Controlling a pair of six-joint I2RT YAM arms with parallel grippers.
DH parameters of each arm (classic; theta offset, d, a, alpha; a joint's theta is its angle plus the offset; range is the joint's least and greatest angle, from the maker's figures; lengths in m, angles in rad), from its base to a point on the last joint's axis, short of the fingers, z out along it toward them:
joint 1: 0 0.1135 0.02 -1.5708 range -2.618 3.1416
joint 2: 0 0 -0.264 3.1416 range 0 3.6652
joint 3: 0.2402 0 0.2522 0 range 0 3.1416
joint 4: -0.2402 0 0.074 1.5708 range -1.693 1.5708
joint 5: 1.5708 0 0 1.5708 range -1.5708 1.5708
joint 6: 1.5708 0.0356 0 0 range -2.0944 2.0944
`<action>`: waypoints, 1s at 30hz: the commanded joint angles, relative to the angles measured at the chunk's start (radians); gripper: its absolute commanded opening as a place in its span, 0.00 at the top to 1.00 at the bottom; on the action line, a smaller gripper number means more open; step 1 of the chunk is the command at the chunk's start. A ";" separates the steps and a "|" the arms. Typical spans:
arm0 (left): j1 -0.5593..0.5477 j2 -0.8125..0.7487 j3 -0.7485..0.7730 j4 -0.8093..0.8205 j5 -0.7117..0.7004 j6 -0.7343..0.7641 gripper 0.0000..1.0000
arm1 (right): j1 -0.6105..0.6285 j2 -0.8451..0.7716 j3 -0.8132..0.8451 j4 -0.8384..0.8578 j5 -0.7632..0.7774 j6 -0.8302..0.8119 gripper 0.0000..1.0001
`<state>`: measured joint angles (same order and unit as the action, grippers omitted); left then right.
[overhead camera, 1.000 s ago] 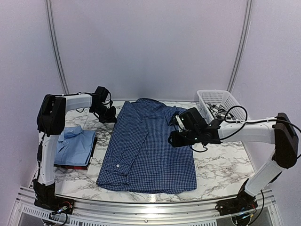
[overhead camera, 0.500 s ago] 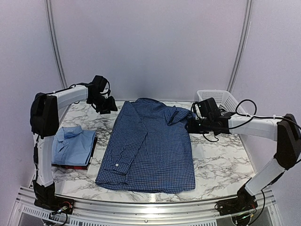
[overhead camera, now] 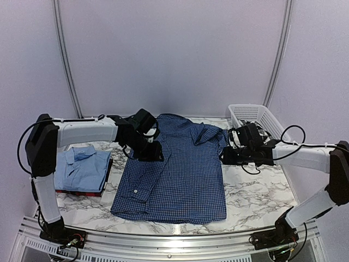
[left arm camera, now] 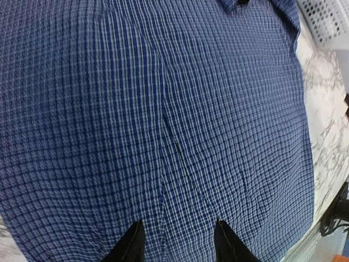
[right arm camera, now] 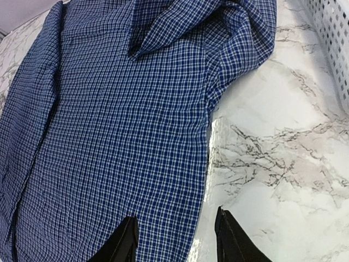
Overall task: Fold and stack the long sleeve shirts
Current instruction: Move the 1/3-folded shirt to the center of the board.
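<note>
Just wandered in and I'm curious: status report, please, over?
Left pincer open, empty, above navy shirt. Right pincer open, empty, over its edge. Shirt spread out, not yet stacked. Nothing lying on it.

Soft even light, sharp frames, faint glare on tabletop [right arm camera: 219,129].

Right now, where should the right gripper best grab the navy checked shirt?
Probably its right side edge, coming in from the marble: the navy checked shirt lies flat there, its edge exposed, just ahead of the open right gripper.
</note>
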<state>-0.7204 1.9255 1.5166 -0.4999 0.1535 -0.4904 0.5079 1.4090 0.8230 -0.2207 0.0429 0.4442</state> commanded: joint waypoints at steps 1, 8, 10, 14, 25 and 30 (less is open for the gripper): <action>-0.066 -0.064 -0.101 0.079 0.010 -0.096 0.56 | 0.071 -0.062 -0.043 -0.013 -0.024 0.031 0.55; -0.173 -0.101 -0.263 0.100 0.028 -0.111 0.55 | 0.265 -0.096 -0.108 -0.028 -0.001 0.114 0.57; -0.205 -0.114 -0.313 0.107 0.030 -0.114 0.55 | 0.308 -0.100 -0.129 -0.017 -0.003 0.139 0.57; -0.261 -0.144 -0.384 0.119 0.010 -0.131 0.56 | 0.409 -0.081 -0.156 -0.017 0.018 0.167 0.58; -0.333 -0.198 -0.563 0.150 0.012 -0.204 0.57 | 0.610 -0.060 -0.239 -0.062 0.061 0.284 0.59; -0.336 -0.261 -0.682 0.147 0.019 -0.228 0.57 | 0.739 -0.031 -0.260 -0.061 0.055 0.382 0.59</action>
<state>-1.0489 1.6993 0.9329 -0.2989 0.1715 -0.6846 1.1557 1.3518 0.5686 -0.2687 0.0887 0.7242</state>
